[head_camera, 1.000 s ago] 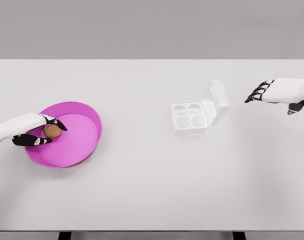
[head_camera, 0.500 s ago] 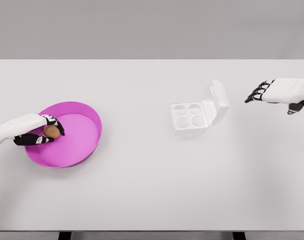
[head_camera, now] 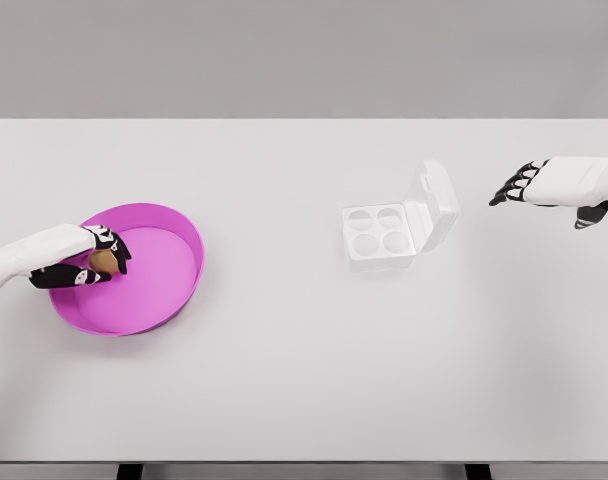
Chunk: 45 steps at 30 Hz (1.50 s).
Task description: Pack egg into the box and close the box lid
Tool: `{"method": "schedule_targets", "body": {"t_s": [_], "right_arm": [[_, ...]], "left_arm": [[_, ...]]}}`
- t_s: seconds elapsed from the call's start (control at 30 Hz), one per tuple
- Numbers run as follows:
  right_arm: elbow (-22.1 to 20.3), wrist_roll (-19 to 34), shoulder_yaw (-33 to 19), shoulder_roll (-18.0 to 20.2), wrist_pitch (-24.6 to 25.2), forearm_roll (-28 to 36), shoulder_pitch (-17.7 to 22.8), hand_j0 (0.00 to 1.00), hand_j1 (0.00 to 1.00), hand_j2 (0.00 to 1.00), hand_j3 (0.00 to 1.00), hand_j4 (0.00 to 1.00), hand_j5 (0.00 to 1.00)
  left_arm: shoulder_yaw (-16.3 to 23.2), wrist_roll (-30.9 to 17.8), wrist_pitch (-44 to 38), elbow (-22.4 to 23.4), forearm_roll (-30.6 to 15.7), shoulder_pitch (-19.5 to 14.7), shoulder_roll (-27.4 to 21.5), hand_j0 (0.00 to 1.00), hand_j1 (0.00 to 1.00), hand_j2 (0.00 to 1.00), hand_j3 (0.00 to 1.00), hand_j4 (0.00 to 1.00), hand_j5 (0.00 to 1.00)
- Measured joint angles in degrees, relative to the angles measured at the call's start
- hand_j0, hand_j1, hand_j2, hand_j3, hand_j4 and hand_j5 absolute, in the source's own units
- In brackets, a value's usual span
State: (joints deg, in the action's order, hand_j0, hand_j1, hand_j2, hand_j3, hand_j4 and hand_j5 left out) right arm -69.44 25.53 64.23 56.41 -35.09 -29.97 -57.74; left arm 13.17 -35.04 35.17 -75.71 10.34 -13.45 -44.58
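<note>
A brown egg (head_camera: 101,261) lies in the magenta plate (head_camera: 164,270) at the left of the table. My left hand (head_camera: 92,259) is over the plate's left side with its black fingers curled around the egg. The white egg box (head_camera: 382,232) sits right of centre, its several cups empty and its clear lid (head_camera: 434,203) standing open on the right side. My right hand (head_camera: 532,186) hovers at the far right, beyond the lid, fingers spread and empty.
The white table (head_camera: 304,350) runs across the whole view, with its front edge near the bottom. Nothing else stands on it besides the plate and the box.
My left hand's fingers have closed in around the egg over the last second. The right hand, plate and box have stayed in place.
</note>
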Motion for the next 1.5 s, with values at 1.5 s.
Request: {"method": "schedule_targets", "body": {"t_s": [1.5], "right_arm": [[-0.44, -0.01, -0.02, -0.03, 0.0, 0.0, 0.0, 1.0, 1.0, 1.0, 1.0, 1.0, 1.0]], "left_arm": [[-0.15, 0.01, 0.0, -8.14, -0.23, -4.57, 6.91, 0.38, 0.38, 0.38, 0.38, 0.38, 0.38]]}}
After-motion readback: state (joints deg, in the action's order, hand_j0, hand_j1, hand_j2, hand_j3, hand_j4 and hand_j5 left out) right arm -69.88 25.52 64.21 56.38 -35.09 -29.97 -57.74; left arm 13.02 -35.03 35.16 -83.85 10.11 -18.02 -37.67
